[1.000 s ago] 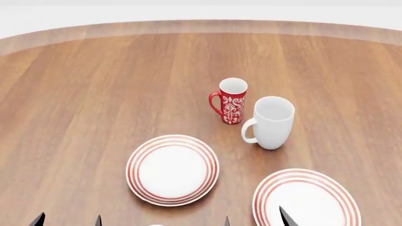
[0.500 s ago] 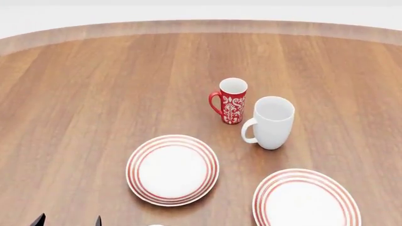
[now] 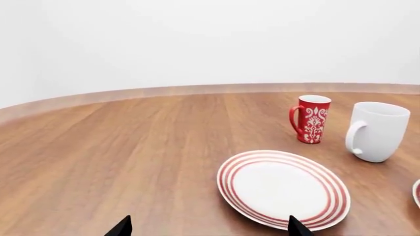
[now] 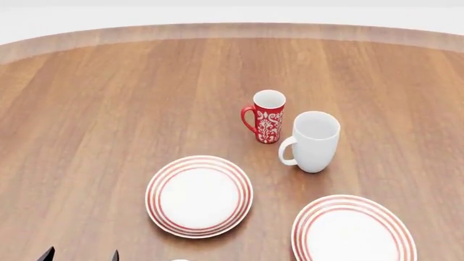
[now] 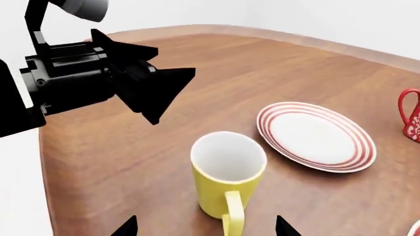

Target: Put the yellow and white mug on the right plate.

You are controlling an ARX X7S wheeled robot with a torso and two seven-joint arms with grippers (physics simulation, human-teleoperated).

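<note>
The yellow and white mug (image 5: 226,177) stands upright on the table in the right wrist view, handle turned toward the camera. My right gripper (image 5: 204,227) is open, its two tips wide apart on either side of the mug's handle, not touching it. In the head view the right gripper is out of view and the mug is almost wholly hidden below the bottom edge. The right plate (image 4: 353,231) lies at the front right, empty. My left gripper (image 4: 80,254) is open and empty at the front left; it also shows in the left wrist view (image 3: 208,230).
The left plate (image 4: 199,196) lies in front of centre, just beyond the yellow mug (image 5: 315,135). A slim red floral mug (image 4: 267,116) and a taller white mug (image 4: 313,140) stand behind the plates. The left arm (image 5: 98,78) hangs close beside the yellow mug. The round table's far edge (image 4: 232,30) curves behind.
The right gripper's tips, visible at the head view's bottom edge a second ago, have dropped out of that view. The left gripper's tips have sunk slightly. Mugs and plates have not moved.
</note>
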